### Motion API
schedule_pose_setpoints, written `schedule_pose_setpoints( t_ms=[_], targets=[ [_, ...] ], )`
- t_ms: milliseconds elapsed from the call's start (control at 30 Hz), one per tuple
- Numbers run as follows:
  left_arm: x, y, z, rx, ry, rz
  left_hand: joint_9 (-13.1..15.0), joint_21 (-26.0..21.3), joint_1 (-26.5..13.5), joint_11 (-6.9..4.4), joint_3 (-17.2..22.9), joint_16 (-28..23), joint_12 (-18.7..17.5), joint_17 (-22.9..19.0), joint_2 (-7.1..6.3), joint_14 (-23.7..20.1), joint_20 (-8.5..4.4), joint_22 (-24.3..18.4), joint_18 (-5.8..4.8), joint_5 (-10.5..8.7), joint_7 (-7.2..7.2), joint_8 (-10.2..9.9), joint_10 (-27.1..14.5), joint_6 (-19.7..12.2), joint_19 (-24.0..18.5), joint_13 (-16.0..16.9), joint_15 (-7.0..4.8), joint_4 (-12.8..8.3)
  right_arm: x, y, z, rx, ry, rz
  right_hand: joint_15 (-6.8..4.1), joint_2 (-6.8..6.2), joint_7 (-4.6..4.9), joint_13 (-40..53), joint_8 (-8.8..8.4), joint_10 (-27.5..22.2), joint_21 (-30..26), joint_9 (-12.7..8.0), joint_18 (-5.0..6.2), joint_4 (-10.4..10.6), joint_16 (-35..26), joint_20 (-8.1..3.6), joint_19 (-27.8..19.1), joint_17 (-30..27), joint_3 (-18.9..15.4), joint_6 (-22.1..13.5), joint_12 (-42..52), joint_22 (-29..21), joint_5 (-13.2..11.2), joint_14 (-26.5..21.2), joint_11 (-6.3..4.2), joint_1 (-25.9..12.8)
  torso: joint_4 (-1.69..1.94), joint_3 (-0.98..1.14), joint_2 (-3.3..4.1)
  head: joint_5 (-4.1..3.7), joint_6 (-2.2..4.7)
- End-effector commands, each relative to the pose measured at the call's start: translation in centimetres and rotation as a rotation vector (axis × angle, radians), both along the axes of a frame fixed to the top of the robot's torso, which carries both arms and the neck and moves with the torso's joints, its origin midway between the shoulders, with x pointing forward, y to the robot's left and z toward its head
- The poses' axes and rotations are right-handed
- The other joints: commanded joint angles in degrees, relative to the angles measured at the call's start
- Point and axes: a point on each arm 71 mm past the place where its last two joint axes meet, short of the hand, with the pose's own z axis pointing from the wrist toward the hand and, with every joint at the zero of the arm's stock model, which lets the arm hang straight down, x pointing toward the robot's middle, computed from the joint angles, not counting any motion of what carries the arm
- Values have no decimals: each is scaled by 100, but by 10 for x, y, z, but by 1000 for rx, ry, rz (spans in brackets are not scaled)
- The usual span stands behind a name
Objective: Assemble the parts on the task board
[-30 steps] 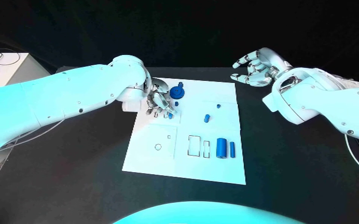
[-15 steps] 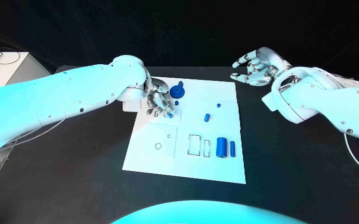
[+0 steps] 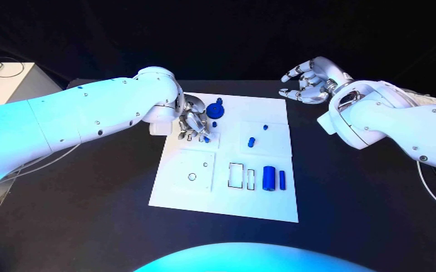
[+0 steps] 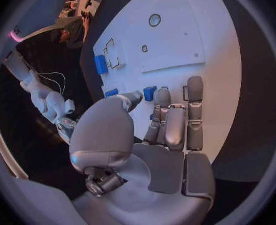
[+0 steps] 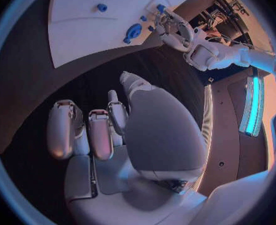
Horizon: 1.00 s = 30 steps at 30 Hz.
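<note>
Now left hand (image 3: pixel 191 121) hovers fingers-down over flat white task board (image 3: pixel 273 177) mid black bench (image 3: pixel 363 196), fingers apart, gripping nothing; right hand (image 3: pixel 309 82) hovers off-board, empty, fingers loosely spread. Small blue parts: round knob (image 3: pixel 215 109), cylinder (image 3: pixel 269 178).

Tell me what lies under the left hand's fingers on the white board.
Under the silver left hand, the white task board carries a small blue piece below the fingertips. Whether the fingers touch it cannot be told; the board beneath the palm is covered.
</note>
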Motion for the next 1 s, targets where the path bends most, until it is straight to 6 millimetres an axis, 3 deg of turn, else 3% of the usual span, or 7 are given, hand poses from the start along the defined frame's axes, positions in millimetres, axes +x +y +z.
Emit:
schedule_pose_setpoints(
  t_ms=[33,667,1000],
  targets=[
    [-1,-2,-1,-8,14,-4,13,45,63,-25,56,42,31,23,23,42,-50,24,73,0,-30,29,7,-23,18,15,3,0,0,1,-1,-7,9,12,-42,-31,-5,75,35,-53,-28,10,102,-6,-31,-3,-35,559,46,-45,-36,635,28,308,-6,-49,-3,2,4,-5,-7],
    [0,-2,-4,1,33,-11,54,119,168,-42,215,85,75,140,33,93,-60,139,56,0,-49,44,88,1,82,119,-11,-19,-1,3,-3,-2,25,20,-41,-27,-4,74,39,-54,-21,10,100,-6,-28,-3,-31,564,54,-48,-37,640,31,309,-6,-55,-5,7,4,-5,-32],
    [-1,-2,-4,1,39,-13,125,178,515,-83,669,100,50,176,-7,111,-92,190,49,2,-91,39,117,10,95,144,-48,-169,-1,4,-4,-2,30,23,-42,-22,-4,73,44,-54,-29,11,102,-10,-29,-3,-33,564,68,-55,-36,636,38,309,-5,-59,2,5,2,-13,-37]
  ],
)
